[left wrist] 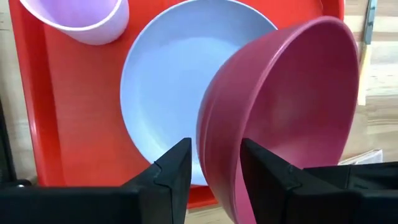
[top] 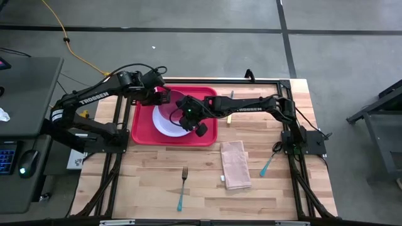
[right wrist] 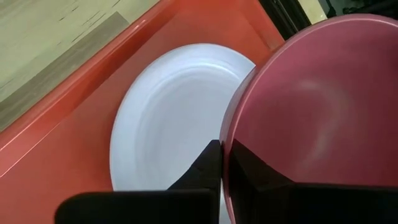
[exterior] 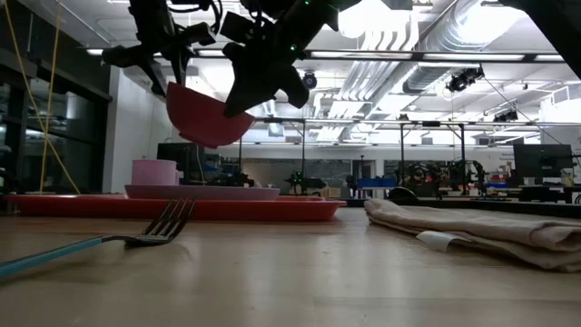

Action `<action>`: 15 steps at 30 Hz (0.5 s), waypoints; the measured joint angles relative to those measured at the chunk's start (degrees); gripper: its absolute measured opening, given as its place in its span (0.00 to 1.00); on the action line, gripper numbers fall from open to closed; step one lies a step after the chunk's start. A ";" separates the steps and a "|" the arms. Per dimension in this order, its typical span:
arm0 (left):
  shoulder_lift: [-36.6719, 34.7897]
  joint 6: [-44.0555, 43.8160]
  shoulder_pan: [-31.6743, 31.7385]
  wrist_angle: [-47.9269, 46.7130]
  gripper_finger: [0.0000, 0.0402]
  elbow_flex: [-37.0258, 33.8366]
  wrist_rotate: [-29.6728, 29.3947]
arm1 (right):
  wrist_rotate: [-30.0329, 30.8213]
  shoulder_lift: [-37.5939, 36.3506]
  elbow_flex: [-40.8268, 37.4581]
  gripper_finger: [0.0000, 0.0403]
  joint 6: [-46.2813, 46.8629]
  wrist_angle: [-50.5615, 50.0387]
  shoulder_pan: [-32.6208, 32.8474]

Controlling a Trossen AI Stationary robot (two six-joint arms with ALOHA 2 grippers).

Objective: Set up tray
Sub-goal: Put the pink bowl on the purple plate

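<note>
**Bowl held by the right claw above the plate**

The right claw (right wrist: 221,163) is closed tight on the rim of the bowl (right wrist: 311,118), which hangs tilted in the air. The left claw (left wrist: 214,171) stands half open, one finger on each side of the same rim; I cannot tell if it presses already. Directly under both claws lies the plate (left wrist: 168,93) on the tray (top: 141,129), with a cup (left wrist: 81,18) beyond it. To do well, one claw should let go only when the other grips firmly, then level the bowl and lower it slowly onto the plate.
</note>
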 joint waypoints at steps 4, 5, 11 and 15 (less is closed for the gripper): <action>0.19 -0.06 0.00 -0.04 0.41 0.00 -0.20 | -0.04 0.00 0.00 0.00 0.01 0.00 0.10; 0.50 -0.26 0.00 -0.07 0.41 0.00 -0.20 | -0.04 0.00 0.00 0.00 0.02 -0.04 0.14; 3.13 -0.42 0.00 -0.34 0.41 0.00 0.41 | 0.13 0.00 0.00 0.00 0.05 0.34 0.40; 4.35 -0.45 0.00 -0.33 0.41 0.00 1.36 | 0.12 0.00 0.00 0.00 0.17 0.53 0.47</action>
